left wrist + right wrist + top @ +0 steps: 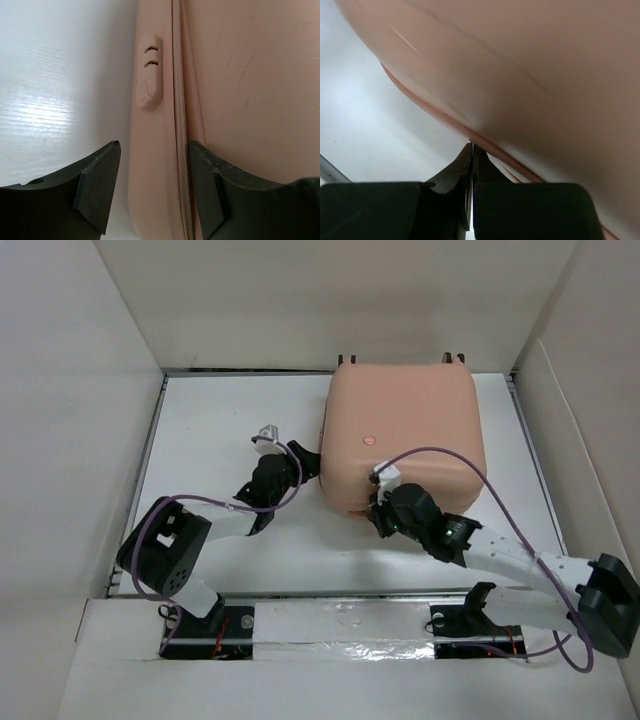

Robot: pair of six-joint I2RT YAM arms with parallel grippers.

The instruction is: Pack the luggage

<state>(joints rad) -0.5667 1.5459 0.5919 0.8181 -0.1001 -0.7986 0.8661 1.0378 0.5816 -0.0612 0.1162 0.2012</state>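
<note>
The luggage [405,440] lies shut and flat on the white table, its peach-pink shell up with a small round dot [369,439]. My left gripper [303,462] is at its left side. In the left wrist view the left gripper [155,145] is open, its jaws astride the luggage's side rim [152,175] and zip line [181,150]; the right finger [210,185] lies against the shell, the left finger [100,185] stands just off it. My right gripper [378,502] is at the near edge, and the right wrist view shows the right gripper [472,146] shut with its tips at the seam [485,142] under the shell.
A small moulded pink tab with two slots [150,72] sits on the luggage's side ahead of the left fingers. Two caster wheels [348,361] [455,358] stick out at the far edge. White walls [70,440] enclose the table on three sides. Purple cables [480,475] loop over the right arm.
</note>
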